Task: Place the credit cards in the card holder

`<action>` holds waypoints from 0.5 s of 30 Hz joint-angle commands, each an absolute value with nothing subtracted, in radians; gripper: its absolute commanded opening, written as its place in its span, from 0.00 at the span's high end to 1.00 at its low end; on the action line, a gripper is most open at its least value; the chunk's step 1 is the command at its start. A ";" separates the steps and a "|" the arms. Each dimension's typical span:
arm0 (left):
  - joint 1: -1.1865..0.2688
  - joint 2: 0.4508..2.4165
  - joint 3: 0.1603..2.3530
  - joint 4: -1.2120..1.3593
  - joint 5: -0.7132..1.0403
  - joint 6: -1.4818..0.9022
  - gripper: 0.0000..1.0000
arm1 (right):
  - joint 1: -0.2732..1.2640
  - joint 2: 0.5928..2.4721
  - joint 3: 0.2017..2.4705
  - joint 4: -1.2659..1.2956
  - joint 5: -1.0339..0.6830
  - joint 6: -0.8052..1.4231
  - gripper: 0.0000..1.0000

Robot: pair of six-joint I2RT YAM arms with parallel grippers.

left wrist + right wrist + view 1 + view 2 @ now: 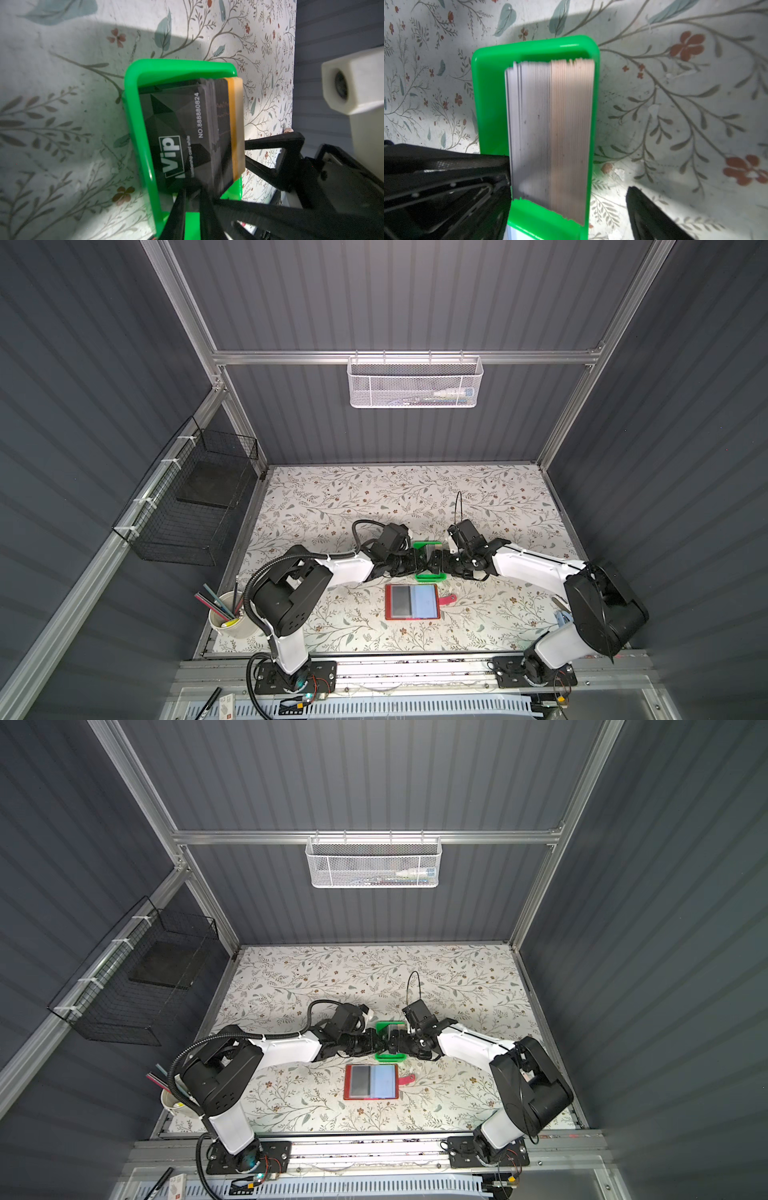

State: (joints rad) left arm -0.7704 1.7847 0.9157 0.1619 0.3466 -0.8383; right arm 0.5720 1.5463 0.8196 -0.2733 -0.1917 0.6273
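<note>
The red card holder (411,601) lies open on the floral bench (324,506), just on the robot's side of the green tray (430,576). In that tray the credit cards (187,128) stand on edge. The left claw (192,209) sits nearly shut and empty at the front black Vip card, and the right claw (570,178) gapes wide astride the stack.

Top views evenly lit; wrist views shadowed, credit cards (550,128) blurred.

Grey walls (415,294), aluminium frame (291,357), floral tabletop (374,497), white mesh basket (415,383) perhaps holding tubes (453,393)
</note>
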 commanded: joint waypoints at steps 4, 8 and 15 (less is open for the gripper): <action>-0.764 1.782 0.928 0.158 0.365 -0.828 0.87 | 0.572 1.572 0.864 -0.283 -0.173 0.634 0.11; -0.764 1.769 0.928 0.135 0.348 -0.818 0.87 | 0.572 1.588 0.874 -0.288 -0.162 0.638 0.11; -0.762 1.758 0.913 0.121 0.337 -0.812 0.87 | 0.568 1.587 0.882 -0.320 -0.120 0.640 0.11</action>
